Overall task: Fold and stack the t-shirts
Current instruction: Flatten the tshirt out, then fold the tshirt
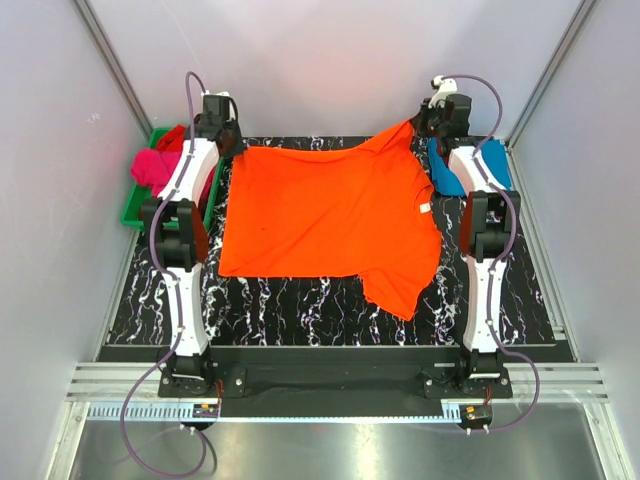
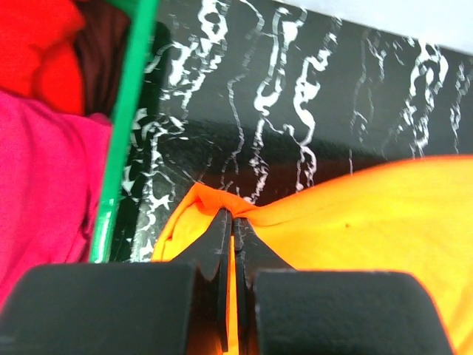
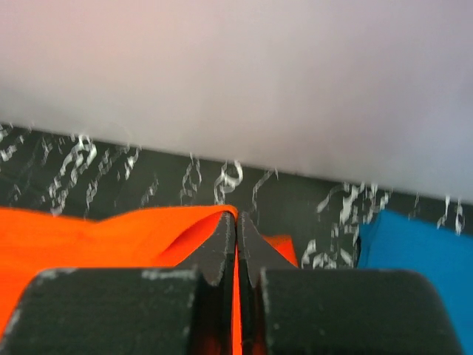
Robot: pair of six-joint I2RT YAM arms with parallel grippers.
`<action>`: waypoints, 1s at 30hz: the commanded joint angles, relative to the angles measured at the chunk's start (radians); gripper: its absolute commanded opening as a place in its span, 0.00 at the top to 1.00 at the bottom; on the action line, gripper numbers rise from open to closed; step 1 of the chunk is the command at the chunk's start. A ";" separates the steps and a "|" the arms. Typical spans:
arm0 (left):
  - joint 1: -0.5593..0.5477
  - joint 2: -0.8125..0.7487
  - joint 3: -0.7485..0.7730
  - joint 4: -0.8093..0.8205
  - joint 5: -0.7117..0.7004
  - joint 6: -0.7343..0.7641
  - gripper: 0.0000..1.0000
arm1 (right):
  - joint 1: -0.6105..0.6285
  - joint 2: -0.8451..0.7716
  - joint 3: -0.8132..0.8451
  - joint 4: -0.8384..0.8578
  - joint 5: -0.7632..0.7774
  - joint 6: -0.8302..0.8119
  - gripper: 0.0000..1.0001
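The orange t-shirt lies spread over the black marbled mat, one sleeve hanging toward the near right. My left gripper is shut on its far left corner; orange cloth shows pinched between the jaws of the left gripper. My right gripper is shut on the far right corner, lifting it a little; the orange fabric folds at the right gripper. A teal-blue t-shirt lies at the far right, partly under the right arm. Pink and red t-shirts sit in the green tray.
The green tray stands at the far left edge of the mat, its rim close to the left gripper. White walls enclose the back and both sides. The mat is bare in front of the shirt.
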 commanded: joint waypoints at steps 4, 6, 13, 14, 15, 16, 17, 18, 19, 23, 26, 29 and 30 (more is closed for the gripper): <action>0.007 -0.080 -0.064 0.061 0.079 0.071 1.00 | -0.003 -0.206 -0.153 -0.113 0.066 -0.078 1.00; 0.011 -0.097 -0.093 0.057 0.077 0.074 1.00 | -0.003 -0.239 -0.194 -0.127 0.100 -0.092 1.00; 0.025 -0.152 -0.173 0.057 0.068 0.102 1.00 | -0.009 -0.364 -0.288 -0.250 0.152 -0.164 1.00; 0.027 -0.150 -0.171 0.054 0.067 0.105 1.00 | -0.010 -0.370 -0.288 -0.271 0.151 -0.161 1.00; 0.028 -0.147 -0.168 0.042 0.061 0.108 1.00 | -0.018 -0.384 -0.288 -0.294 0.154 -0.156 1.00; 0.030 -0.147 -0.165 0.042 0.061 0.112 1.00 | -0.020 -0.390 -0.294 -0.335 0.154 -0.144 1.00; 0.031 -0.143 -0.167 0.044 0.056 0.120 1.00 | -0.020 -0.398 -0.300 -0.353 0.155 -0.139 1.00; 0.031 -0.143 -0.170 0.050 0.050 0.128 1.00 | -0.020 -0.417 -0.311 -0.366 0.162 -0.127 1.00; 0.031 -0.140 -0.168 0.051 0.050 0.137 1.00 | -0.055 -0.430 -0.343 -0.380 0.168 -0.122 1.00; 0.031 -0.124 -0.168 0.042 0.048 0.174 1.00 | -0.059 -0.497 -0.444 -0.382 0.130 -0.116 1.00; 0.031 -0.138 -0.197 0.047 0.048 0.191 1.00 | -0.059 -0.545 -0.529 -0.386 0.122 -0.092 1.00; 0.031 -0.157 -0.222 0.054 0.018 0.197 1.00 | -0.059 -0.594 -0.621 -0.376 0.145 -0.076 1.00; 0.031 -0.163 -0.230 0.051 0.008 0.198 1.00 | -0.059 -0.609 -0.639 -0.373 0.130 -0.067 1.00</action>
